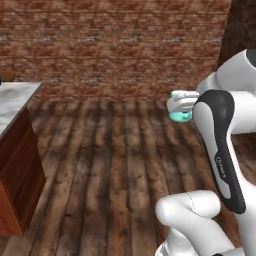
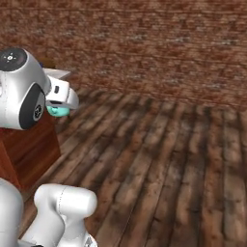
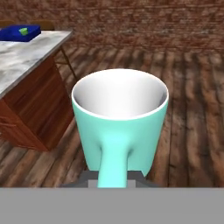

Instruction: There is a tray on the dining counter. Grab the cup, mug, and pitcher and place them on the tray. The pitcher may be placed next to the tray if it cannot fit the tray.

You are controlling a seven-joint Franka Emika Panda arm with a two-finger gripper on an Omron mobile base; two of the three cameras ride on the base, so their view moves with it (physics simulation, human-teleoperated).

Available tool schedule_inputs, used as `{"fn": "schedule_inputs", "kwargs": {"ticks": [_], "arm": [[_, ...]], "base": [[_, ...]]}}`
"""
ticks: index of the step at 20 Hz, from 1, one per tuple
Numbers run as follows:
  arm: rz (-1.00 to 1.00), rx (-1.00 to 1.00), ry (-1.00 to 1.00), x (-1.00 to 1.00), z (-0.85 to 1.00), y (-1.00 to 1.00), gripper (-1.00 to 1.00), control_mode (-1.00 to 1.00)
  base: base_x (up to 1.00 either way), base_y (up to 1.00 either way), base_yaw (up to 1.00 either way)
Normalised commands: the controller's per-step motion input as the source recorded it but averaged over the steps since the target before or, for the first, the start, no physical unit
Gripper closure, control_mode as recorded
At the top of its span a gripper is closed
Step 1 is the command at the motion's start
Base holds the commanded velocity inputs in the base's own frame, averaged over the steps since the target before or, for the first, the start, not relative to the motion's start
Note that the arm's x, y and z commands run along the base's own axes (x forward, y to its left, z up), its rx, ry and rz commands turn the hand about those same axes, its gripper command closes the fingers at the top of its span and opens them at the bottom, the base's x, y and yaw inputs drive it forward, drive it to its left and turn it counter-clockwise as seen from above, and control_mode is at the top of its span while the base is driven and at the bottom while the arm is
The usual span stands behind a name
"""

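Note:
My gripper (image 3: 113, 178) is shut on the handle of the light teal mug (image 3: 120, 127), which stands upright with its white inside facing up. The base views show the mug (image 1: 179, 116) (image 2: 58, 111) held in the air under the white hand (image 1: 181, 104) (image 2: 60, 99), above the wooden floor. Far off at the upper left of the hand view, the blue tray (image 3: 13, 34) lies on the marble dining counter (image 3: 26, 57), and the small green cup (image 3: 23, 31) sits on it. The pitcher is out of view.
The dining counter's reddish wood base (image 1: 17, 165) (image 2: 26, 140) stands to the left of the arm. Dark plank floor (image 1: 110, 165) stretches ahead to a brick wall (image 1: 115, 45). The mug is off to the right of the counter's corner.

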Motion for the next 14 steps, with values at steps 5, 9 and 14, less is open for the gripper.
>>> {"fn": "schedule_inputs", "kwargs": {"ticks": [5,9,14], "arm": [[0.00,0.00,0.00,0.00,0.00,0.00,1.00,1.00],[0.00,0.00,0.00,0.00,0.00,0.00,1.00,1.00],[0.00,0.00,0.00,0.00,0.00,0.00,1.00,1.00]], "base": [[1.00,-0.21,0.06],[1.00,-0.37,0.03],[1.00,-0.49,0.02]]}}
